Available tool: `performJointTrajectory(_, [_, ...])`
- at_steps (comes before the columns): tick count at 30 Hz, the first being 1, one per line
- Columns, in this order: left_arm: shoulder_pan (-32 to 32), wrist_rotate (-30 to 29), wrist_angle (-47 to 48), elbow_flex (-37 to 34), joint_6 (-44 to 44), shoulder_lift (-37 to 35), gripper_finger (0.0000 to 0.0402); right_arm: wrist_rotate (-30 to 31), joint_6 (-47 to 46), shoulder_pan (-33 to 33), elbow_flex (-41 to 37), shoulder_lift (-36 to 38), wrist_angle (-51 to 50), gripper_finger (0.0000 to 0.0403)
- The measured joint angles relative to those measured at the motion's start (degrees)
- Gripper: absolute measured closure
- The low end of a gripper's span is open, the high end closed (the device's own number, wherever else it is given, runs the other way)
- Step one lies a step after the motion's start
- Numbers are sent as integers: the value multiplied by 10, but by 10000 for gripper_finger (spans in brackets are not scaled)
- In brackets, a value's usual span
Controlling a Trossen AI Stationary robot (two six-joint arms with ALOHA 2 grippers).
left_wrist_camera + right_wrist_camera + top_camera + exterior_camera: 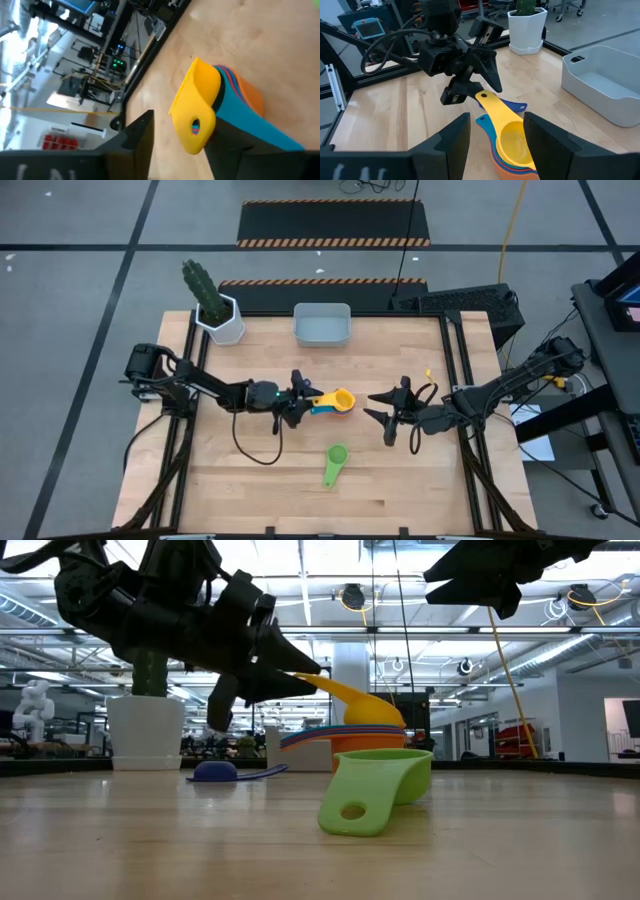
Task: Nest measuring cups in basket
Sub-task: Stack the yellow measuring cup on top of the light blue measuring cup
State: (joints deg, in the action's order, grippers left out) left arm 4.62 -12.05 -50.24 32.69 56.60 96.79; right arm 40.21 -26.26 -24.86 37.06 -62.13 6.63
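The left gripper (pixel 300 402) sits near the middle of the table, at the handle end of a nested stack of measuring cups (pixel 338 402). Its jaws stand partly open, one finger on each side of the yellow cup's handle (pixel 192 122); the left wrist view shows a gap between that handle and the finger on one side, while the other finger is close against the stack's teal handle, and whether it touches cannot be told. The yellow cup (pixel 512 140) lies on top of the stack, with blue, teal, red and orange rims showing below it, and its handle tilts upward toward the gripper in the low view. A separate green cup (pixel 335 462) lies alone on the wood nearer the front edge, well apart from both grippers. In the low view a dark blue cup (pixel 215 771) rests mouth down behind and to the left of the stack. The right gripper (pixel 381 410) hovers to the right of the stack, its jaws open and holding nothing. The basket (pixel 322 325) stands at the far edge of the table, just right of a white cactus pot (pixel 224 320), with no cups in it.
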Motion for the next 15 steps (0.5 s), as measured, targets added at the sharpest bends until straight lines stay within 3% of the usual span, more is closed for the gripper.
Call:
performJointTrajectory(6, [7, 0, 23, 0, -64, -2, 208, 0, 0, 0, 0, 0, 0, 227])
performJointTrajectory(15, [28, 0, 105, 1, -187, -55, 203, 0, 1, 0, 0, 0, -2, 227])
